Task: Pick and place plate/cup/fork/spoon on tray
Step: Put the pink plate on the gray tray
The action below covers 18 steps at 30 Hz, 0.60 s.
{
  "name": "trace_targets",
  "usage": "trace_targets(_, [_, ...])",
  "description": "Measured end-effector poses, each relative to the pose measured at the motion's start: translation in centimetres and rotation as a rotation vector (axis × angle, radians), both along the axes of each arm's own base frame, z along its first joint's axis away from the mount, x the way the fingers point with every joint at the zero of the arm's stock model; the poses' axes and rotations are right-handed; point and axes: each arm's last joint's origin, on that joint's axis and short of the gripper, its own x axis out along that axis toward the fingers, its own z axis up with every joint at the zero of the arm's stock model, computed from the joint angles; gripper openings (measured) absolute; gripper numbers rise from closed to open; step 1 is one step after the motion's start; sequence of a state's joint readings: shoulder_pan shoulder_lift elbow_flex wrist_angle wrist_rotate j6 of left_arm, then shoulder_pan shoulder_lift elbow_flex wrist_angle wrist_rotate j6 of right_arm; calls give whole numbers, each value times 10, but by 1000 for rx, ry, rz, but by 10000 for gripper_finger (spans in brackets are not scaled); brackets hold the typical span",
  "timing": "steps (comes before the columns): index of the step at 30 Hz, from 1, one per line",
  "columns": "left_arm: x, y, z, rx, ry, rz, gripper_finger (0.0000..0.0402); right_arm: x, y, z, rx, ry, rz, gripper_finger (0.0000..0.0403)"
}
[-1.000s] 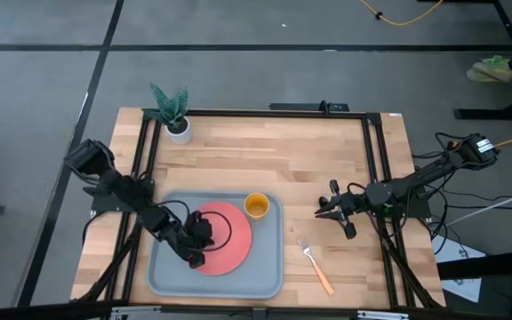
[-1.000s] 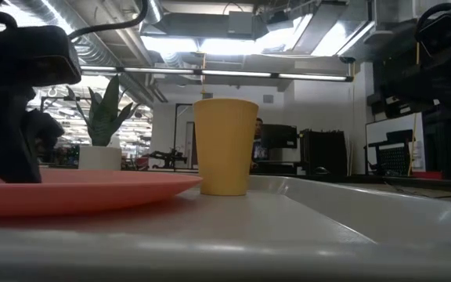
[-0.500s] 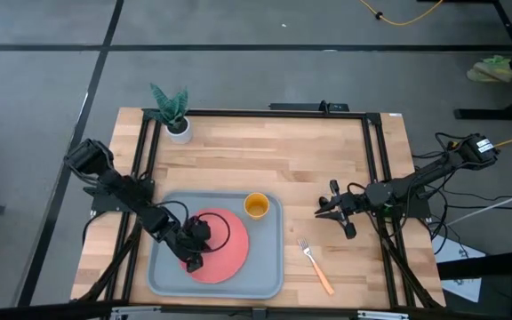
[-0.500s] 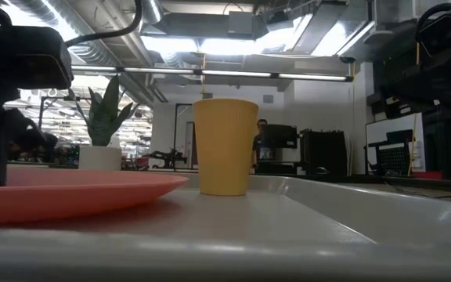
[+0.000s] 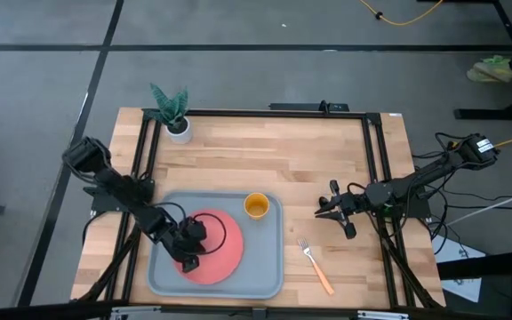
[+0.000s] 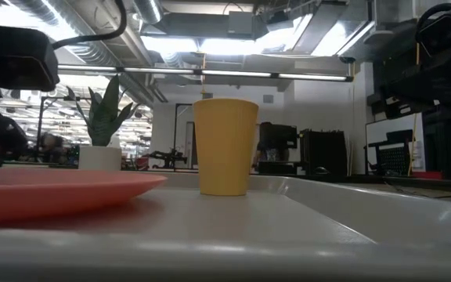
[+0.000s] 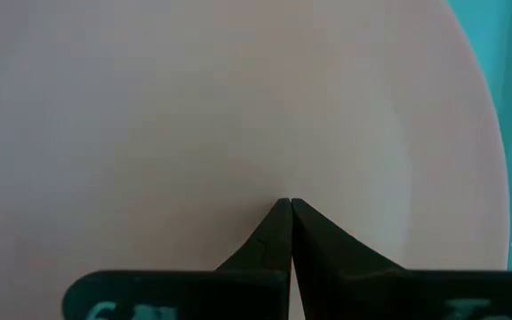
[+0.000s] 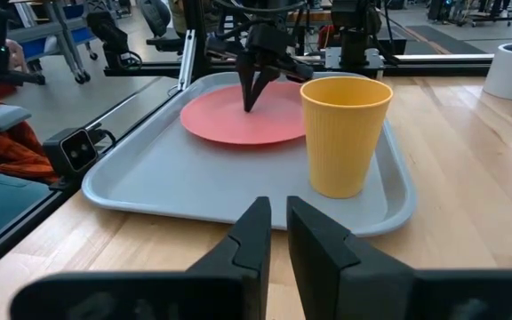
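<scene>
The pink-red plate (image 5: pixel 220 253) lies flat in the grey tray (image 5: pixel 265 276), on the tray's left half. The yellow-orange cup (image 5: pixel 256 206) stands upright in the tray's far right corner. The orange-handled fork (image 5: pixel 316 265) lies on the table right of the tray. My left gripper (image 5: pixel 190 260) is shut, with its tips on the plate. My right gripper (image 5: pixel 325 212) is shut and empty, hovering right of the tray, and points at the cup (image 8: pixel 345 133). The spoon is out of view. My left gripper presses its shut fingertips (image 7: pixel 284 206) down on the plate's top face (image 7: pixel 283 169), left of the plate's middle. The fingers come from above, slanting from the table's left, as the right wrist view (image 8: pixel 251 102) shows. The plate lies flat on the tray floor.
A white pot with a green plant (image 5: pixel 177 124) stands at the table's far left corner. Black frame rails (image 5: pixel 373 178) run along the table's left, far and right sides. Bare wood lies between the tray and the far rail.
My left gripper, shut and pressing on the plate, has moved toward the table's left and a little toward its near edge. The plate has slid with it across the tray floor, away from the cup, and has stayed flat.
</scene>
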<state>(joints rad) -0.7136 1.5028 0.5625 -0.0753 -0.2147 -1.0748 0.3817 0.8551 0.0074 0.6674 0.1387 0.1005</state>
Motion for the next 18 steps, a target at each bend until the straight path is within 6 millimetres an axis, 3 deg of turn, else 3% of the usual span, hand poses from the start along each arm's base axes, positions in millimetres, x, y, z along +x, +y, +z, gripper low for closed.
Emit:
trace_targets(8, [-16,12,15,25,68,34,0,0,0,0,0,0,0,45])
trace_targets(18, [-13,9,18,-21,28,59,0,0,0,0,-1,0,0,45])
